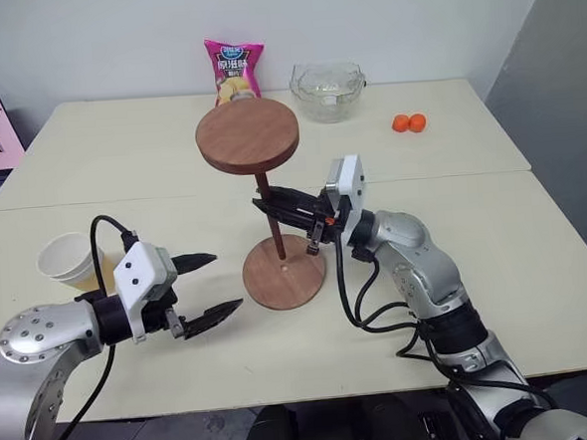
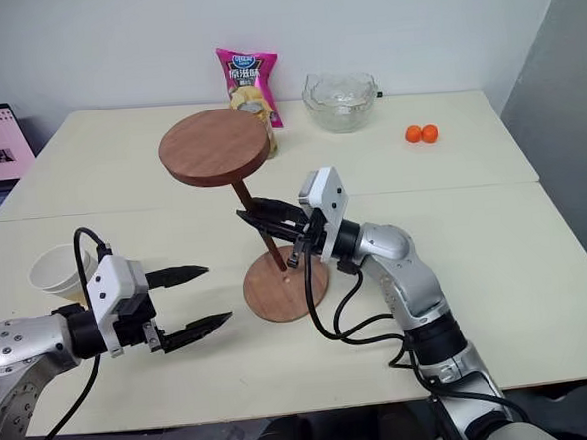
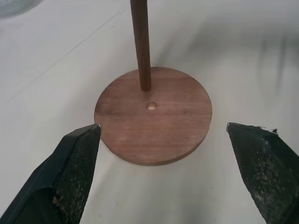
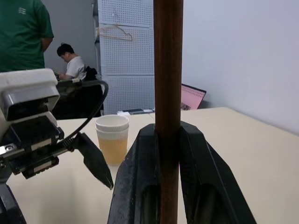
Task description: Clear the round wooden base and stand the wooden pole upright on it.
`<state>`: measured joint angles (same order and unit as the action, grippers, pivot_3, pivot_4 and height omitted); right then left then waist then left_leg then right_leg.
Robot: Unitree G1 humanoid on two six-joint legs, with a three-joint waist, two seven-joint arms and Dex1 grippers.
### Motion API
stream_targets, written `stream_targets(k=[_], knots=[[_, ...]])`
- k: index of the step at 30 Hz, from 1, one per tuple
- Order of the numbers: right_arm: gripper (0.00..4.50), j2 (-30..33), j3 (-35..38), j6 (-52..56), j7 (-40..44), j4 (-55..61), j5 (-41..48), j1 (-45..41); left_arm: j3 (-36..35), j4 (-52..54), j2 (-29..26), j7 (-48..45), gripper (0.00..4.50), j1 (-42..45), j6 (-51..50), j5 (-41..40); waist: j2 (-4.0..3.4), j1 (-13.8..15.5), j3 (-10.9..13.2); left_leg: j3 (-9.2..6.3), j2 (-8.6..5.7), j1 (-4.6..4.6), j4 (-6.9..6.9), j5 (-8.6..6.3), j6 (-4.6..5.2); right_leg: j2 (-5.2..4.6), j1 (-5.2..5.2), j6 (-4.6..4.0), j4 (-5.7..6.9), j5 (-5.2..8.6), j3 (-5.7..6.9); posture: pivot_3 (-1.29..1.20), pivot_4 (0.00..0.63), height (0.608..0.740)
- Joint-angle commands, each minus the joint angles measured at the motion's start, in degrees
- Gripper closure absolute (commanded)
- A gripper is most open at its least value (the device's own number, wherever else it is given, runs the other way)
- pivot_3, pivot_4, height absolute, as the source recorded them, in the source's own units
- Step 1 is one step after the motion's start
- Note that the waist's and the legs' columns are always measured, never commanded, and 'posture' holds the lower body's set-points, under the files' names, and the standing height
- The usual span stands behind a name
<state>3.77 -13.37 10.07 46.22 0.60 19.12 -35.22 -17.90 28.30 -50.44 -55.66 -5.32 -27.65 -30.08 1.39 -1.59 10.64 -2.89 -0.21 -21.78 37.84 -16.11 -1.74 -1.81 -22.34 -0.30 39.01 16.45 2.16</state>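
**Right gripper clamped on the pole, foot held just above the base**

Your right gripper (image 1: 273, 203) is closed on the wooden pole (image 1: 270, 216), pinching the rod about midway, fingers pointing toward your left. The pole stands nearly upright, leaning slightly, with its fixed disc at the top, above and a little behind the gripper. Its lower end hangs just above the round wooden base (image 1: 299, 279), which lies flat on the table directly below the gripper. In the left wrist view the rod's foot hovers over the base, seen just past the small centre hole (image 3: 151, 106), not in it.

Your left gripper (image 1: 206, 285) is wide open and holds nothing. It hovers to the left of the right gripper and lower, its fingers aimed at the base with open table between their tips and the base's rim.

A paper cup (image 1: 69, 262) stands further left, beyond the left gripper. Behind the right gripper, well apart, are a snack bag (image 1: 234, 69), a glass bowl (image 1: 327, 90) and two small orange fruits (image 1: 408, 123) near the table's far edge. The table (image 1: 534, 235) to the gripper's right is bare up to its edge.
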Motion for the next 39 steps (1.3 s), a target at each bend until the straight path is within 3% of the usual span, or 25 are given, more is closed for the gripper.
stream_targets(k=[1, 31, 39], knots=[[4.28, -0.5, -0.6, -3.2, 0.9, 0.2, -0.5, 0.0, -0.1, 0.6, -2.2, -1.4, 0.0, -0.3, 0.7, 1.0, 0.0, 0.0, 0.0, 0.0, 0.0, 0.0, 0.0, 0.0, 0.0, 0.0, 0.0, 0.0, 0.0, 0.0, 0.0, 0.0, 0.15, 0.74], [4.28, -0.5, -3.5, -6.3, 0.2, -1.8, -3.4, 4.5, 1.4, -1.3, -4.0, -3.2, 0.0, -0.6, 1.2, 2.8, 0.0, 0.0, 0.0, 0.0, 0.0, 0.01, 0.0, 0.0, 0.0, 0.0, 0.01, 0.0, -0.01, 0.0, -0.01, 0.0, 0.15, 0.74], [4.28, 1.1, -3.8, -2.0, -1.3, -2.4, -4.5, 5.7, 2.1, -1.9, -3.7, -3.3, 0.0, 0.2, 1.7, 3.4, 0.01, 0.0, 0.0, 0.0, 0.0, 0.02, -0.01, 0.0, 0.0, 0.0, 0.01, 0.0, 0.0, 0.0, 0.0, 0.0, 0.15, 0.74]])
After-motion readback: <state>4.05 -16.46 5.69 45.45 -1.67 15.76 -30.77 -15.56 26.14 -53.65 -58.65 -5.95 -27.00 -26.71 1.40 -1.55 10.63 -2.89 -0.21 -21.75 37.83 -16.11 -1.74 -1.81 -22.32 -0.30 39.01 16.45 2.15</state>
